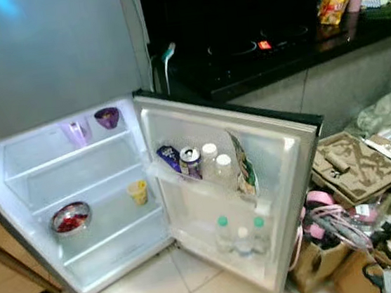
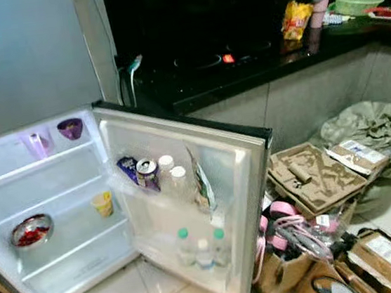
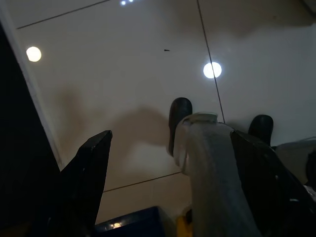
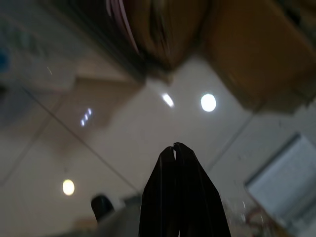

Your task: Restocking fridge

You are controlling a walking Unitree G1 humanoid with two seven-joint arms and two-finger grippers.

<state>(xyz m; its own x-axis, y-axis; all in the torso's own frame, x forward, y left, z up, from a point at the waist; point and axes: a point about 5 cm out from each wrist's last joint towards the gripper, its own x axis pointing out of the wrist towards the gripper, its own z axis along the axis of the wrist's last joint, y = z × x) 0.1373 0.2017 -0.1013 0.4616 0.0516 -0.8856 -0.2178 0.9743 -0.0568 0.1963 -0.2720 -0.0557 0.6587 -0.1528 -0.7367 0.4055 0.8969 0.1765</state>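
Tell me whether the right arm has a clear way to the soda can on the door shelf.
Probably yes, once raised. The fridge door stands wide open and the soda can sits exposed on its upper shelf, a dark packet and bottles beside it. The right gripper hangs shut above the floor.

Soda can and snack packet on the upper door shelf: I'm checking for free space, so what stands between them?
In the left eye view, two white-capped bottles stand between the soda can and the snack packet.

The open fridge (image 1: pixel 81 195) glows bright white from its own inner light while the worktop (image 1: pixel 277 52) behind lies dark, and both wrist views are dim, with ceiling-light glare on the floor (image 3: pixel 138 74).
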